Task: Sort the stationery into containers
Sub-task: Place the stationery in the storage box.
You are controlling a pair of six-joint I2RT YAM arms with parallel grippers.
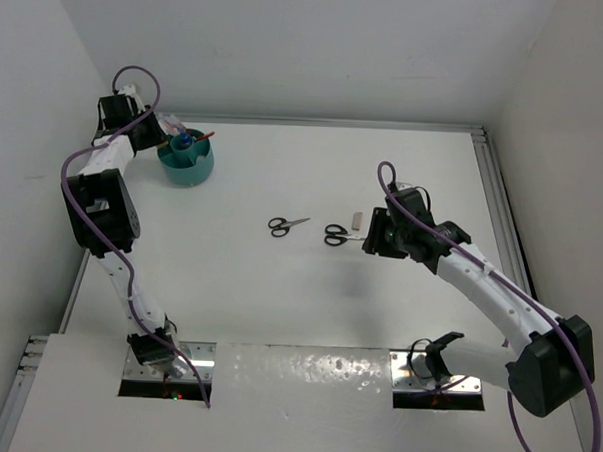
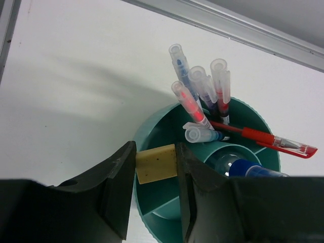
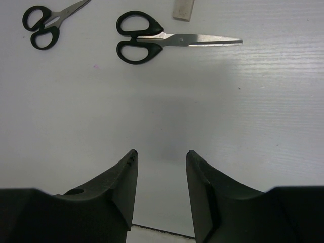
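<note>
Left jaws clamp the eraser [image 2: 156,163] just above the left rim of the organiser [image 1: 189,169], at the far left of the counter [image 3: 263,111]. Pens [image 2: 200,88] stand in its far compartment, a red pen [image 2: 263,137] lies across the rim, and a bottle [image 2: 248,168] sits in the centre cup. Right jaws hang parted and empty over the counter, near the large scissors [image 3: 139,44], small scissors [image 3: 43,28] and white piece [image 3: 183,10].

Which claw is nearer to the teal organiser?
Left. The left claw hangs right over the teal organiser, holding a beige eraser; the right claw is far off, near the larger scissors.
</note>
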